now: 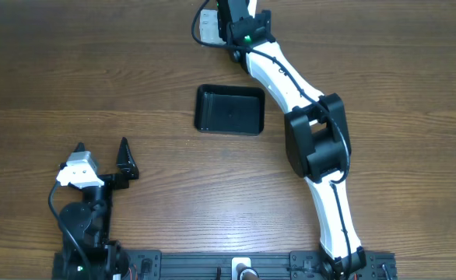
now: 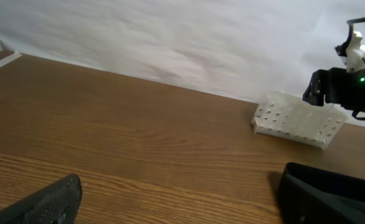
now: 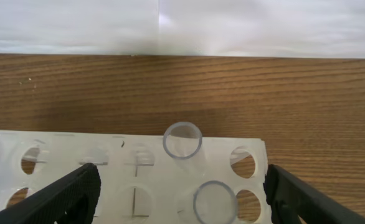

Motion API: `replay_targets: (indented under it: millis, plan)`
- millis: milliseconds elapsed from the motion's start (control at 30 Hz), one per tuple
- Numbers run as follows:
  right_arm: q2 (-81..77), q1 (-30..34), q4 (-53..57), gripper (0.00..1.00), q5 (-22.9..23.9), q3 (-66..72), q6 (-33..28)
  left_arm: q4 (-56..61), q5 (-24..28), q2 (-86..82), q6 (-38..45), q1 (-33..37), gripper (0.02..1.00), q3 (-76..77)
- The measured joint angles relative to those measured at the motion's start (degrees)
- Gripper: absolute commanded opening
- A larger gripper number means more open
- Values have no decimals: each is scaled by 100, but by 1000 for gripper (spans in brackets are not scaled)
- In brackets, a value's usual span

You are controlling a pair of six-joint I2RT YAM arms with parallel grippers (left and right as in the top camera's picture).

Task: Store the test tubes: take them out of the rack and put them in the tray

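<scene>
While the right arm (image 1: 306,117) reaches across the table (image 1: 96,70) to its far edge, the right jaws hang over the white rack (image 3: 108,155) that stands there. They are spread wide and grasp nothing (one finger (image 3: 64,193) shows at each side of the rack's end in the right wrist view). Between the two fingers stand two clear test tubes, upright in their holes. The farther tube (image 3: 182,140) sits in the row along the rack's far edge. The nearer tube (image 3: 215,200) sits in the next row, in the hole directly beside the farther one, so the pair share one column across the rack, close but apart.

The black tray (image 1: 229,110) lies near the middle of the table, between the rack and the arms' bases and well apart from the rack. In the top view the right arm's white link passes just beside the tray's far right corner.

The left arm (image 1: 88,194) is folded close to its base at the near left of the table, well away from both tray and rack. The left jaws are likewise released, their two black fingers (image 1: 125,159) splayed apart over the wood (the left wrist view looks from there across the table to the rack, with the right arm's wrist above it).
</scene>
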State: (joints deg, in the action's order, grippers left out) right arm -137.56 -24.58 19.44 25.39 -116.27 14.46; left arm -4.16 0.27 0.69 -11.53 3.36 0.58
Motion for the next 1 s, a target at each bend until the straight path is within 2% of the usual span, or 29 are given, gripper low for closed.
replay_targets:
  millis: [167,500,667,800,1000]
  plan:
    - [-11,0,0,735,0,0,-17,0,0,0,0,0,998,0]
    - [-13,-2,9,380,2,0,-74,0,0,0,0,0,998,0]
    - [-13,-2,24,305,0,0,-74,0,0,0,0,0,998,0]
    - [-13,-2,26,209,0,0,-98,0,0,0,0,0,998,0]
    - [-13,-7,63,174,7,0,-94,0,0,0,0,0,996,0]
